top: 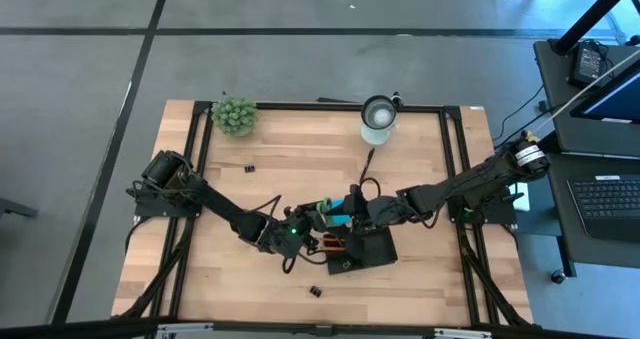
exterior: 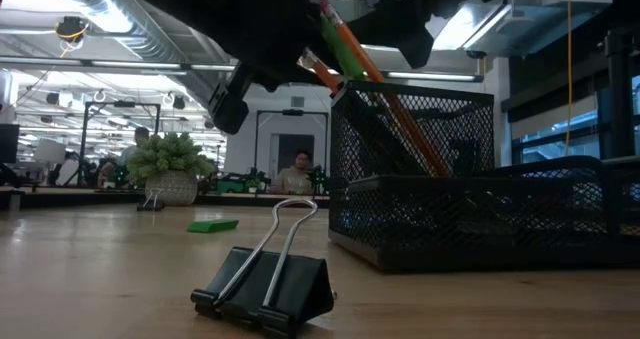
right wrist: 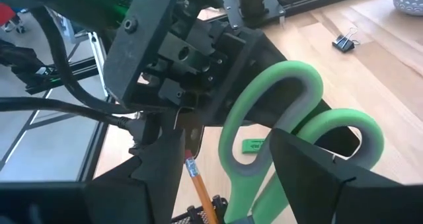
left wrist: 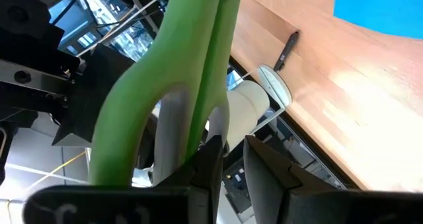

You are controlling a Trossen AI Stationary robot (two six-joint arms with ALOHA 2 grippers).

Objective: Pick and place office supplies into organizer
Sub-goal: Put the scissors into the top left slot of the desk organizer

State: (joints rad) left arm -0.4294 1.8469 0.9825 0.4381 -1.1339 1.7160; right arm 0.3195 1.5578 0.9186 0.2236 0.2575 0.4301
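I have both arms meeting over the organizer [top: 362, 251], which sits on the worktop [top: 230, 279] at about six o'clock from the centre. My left gripper [top: 302, 231] comes in from nine o'clock and is closed on the scissors [right wrist: 291, 128]; in the left wrist view its dark fingers [left wrist: 211, 164] pinch the green handles [left wrist: 165, 85] near their base. My right gripper [top: 352, 207] reaches in from three o'clock with its jaws spread wide, one on each side of the handle loops in its own wrist view; I cannot tell whether they touch the scissors.

From the low view, orange pencils [exterior: 375, 89] lean tilted in the taller mesh compartment of the organizer. A black binder clip [exterior: 265, 284] lies on the worktop just in front of it, and a small green block [exterior: 213, 225] lies farther back. From above I see another clip [top: 248, 167] near ten o'clock, a pen [top: 368, 163] near twelve, the white cup [top: 378, 119] beyond it, and the plant [top: 234, 115] at eleven o'clock.
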